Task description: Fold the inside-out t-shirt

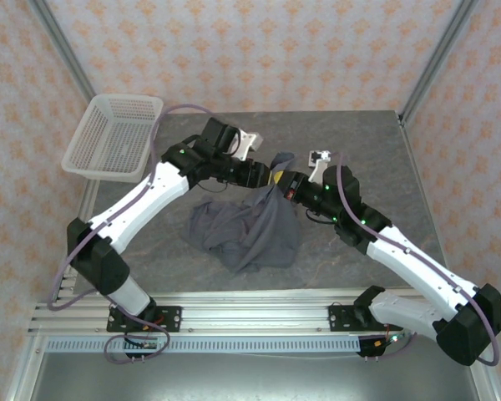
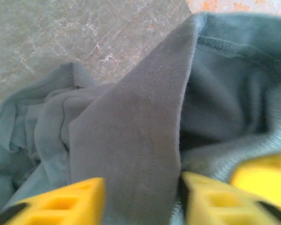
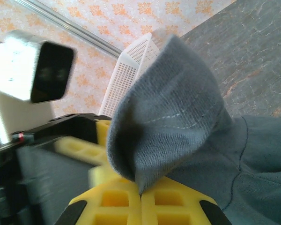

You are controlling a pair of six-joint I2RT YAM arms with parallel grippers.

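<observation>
Nearest the arm bases, a dark grey t-shirt [image 1: 246,230] lies crumpled in the middle of the grey stone-patterned table [image 1: 376,159], most of it in a loose heap. Just beyond the heap, 1 part of the cloth is drawn up into a peak where the 2 grippers meet, almost touching. The right gripper [image 3: 141,194] has its yellow fingers pressed together on a stitched hem. The left gripper [image 2: 140,206] has its fingers apart on either side of a raised fold that fills the gap — whether they press it or merely flank it cannot be told. At the far left corner is a white mesh basket [image 1: 113,138], well apart from the shirt. Likely risks: the left fingers may close on several bunched layers instead of 1 edge, so the shirt would lift as a lump and not spread; the right's hold takes in little cloth and could slip under a pull; and the 2 grippers, so near, could knock together.
</observation>
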